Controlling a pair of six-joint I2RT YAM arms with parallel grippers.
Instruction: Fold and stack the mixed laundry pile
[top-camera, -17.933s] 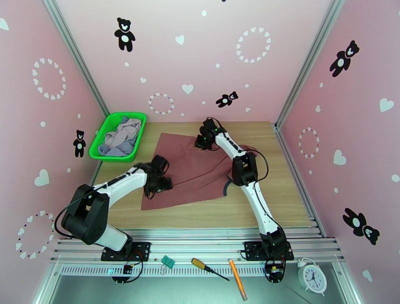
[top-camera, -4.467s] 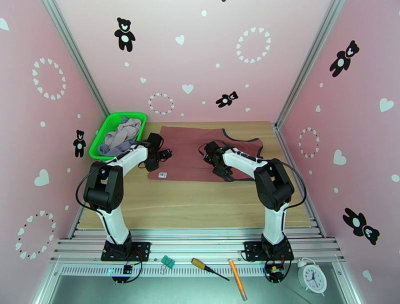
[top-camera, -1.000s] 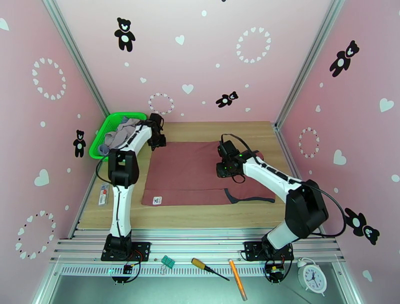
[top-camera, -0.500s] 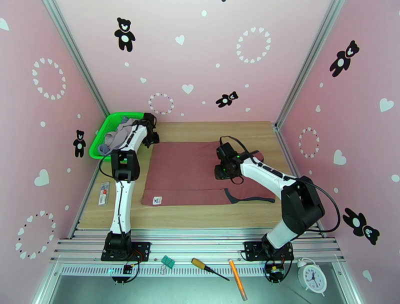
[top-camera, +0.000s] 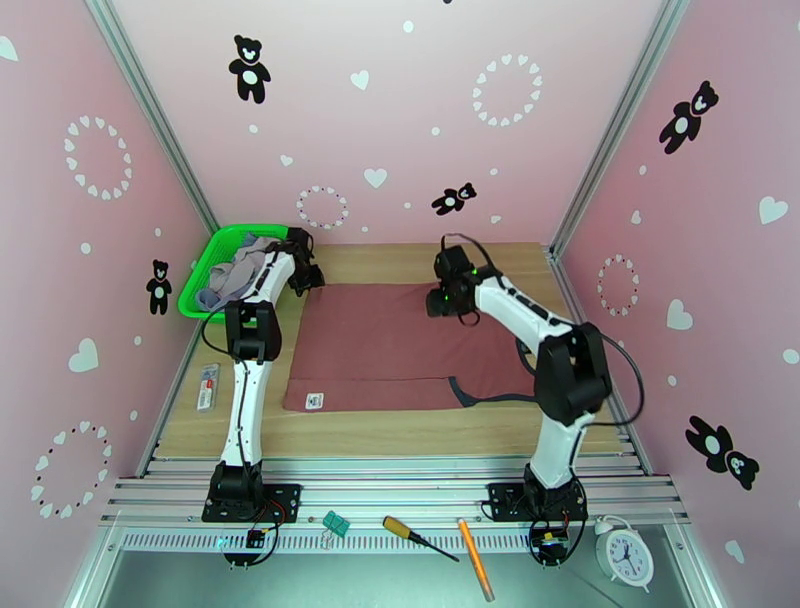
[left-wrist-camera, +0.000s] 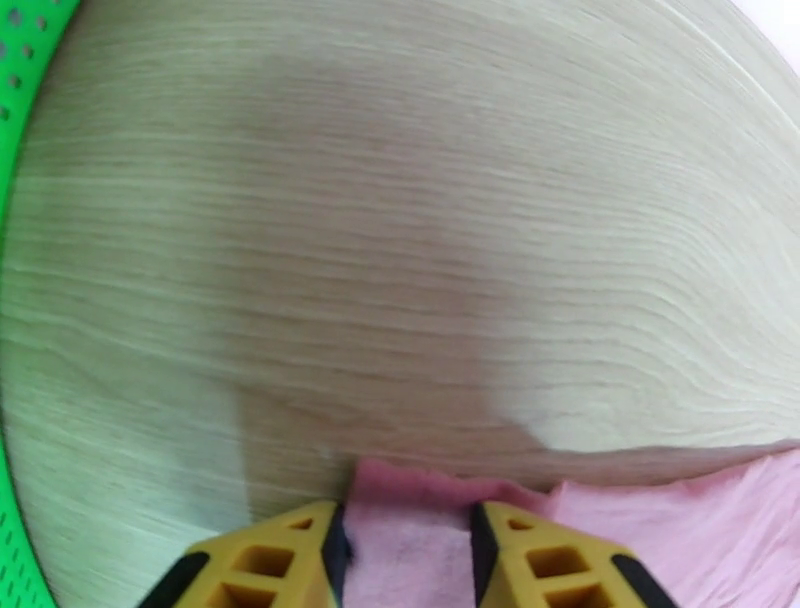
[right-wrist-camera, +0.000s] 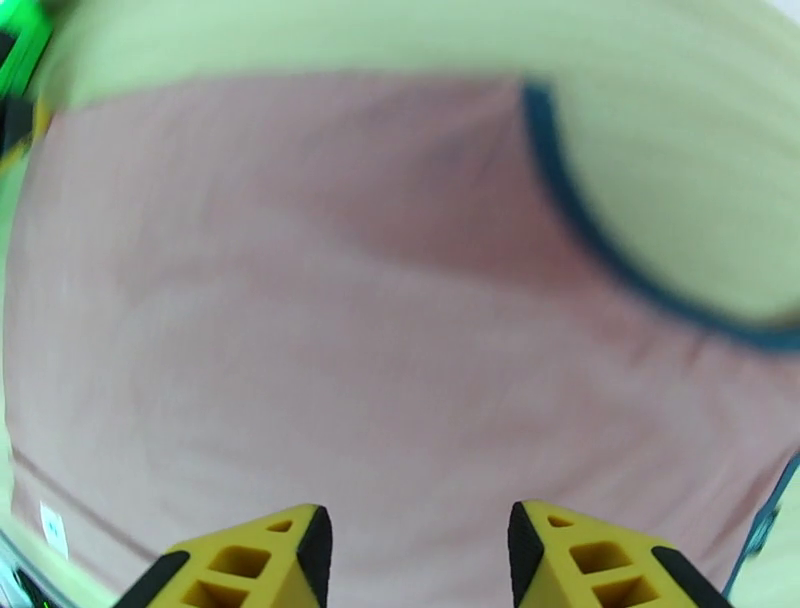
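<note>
The rust-red top (top-camera: 395, 340) lies spread flat on the wooden desk (top-camera: 400, 430), folded to a rough rectangle. Its white label (top-camera: 314, 400) sits at the near left corner, and a strip of dark trim (top-camera: 495, 396) curls off the near right edge.

The left arm reaches out long to the far left corner of the top, where the left hand (top-camera: 305, 280) sits low, just beside the bright green mesh basket (top-camera: 240, 229). In the left wrist view the yellow fingers (left-wrist-camera: 285, 560) stand a little apart, and the corner of the cloth (left-wrist-camera: 410, 540) lies loose between them, not pinched. Bare desk (left-wrist-camera: 400, 250) stretches ahead and the basket's rim (left-wrist-camera: 8, 500) runs down the left edge.

The right hand (top-camera: 447, 300) hovers over the far edge of the top, right of its middle. Its own camera is blurred, but its fingers (right-wrist-camera: 270, 560) are plainly spread wide with nothing between them. Beneath lies the red cloth (right-wrist-camera: 300, 330), with the dark trim (right-wrist-camera: 600, 260) curving round the armhole.

The rest of the pile is in the basket at the far left corner of the desk — a pale grey-lilac shirt (top-camera: 247, 268) bunched on top, with a blue-grey piece (top-camera: 213, 297) at the near end.

On the rail in front of the arm bases lie a screwdriver (top-camera: 420, 537) and an orange pencil (top-camera: 475, 557), with a small white clock (top-camera: 625, 556) at the right.
</note>
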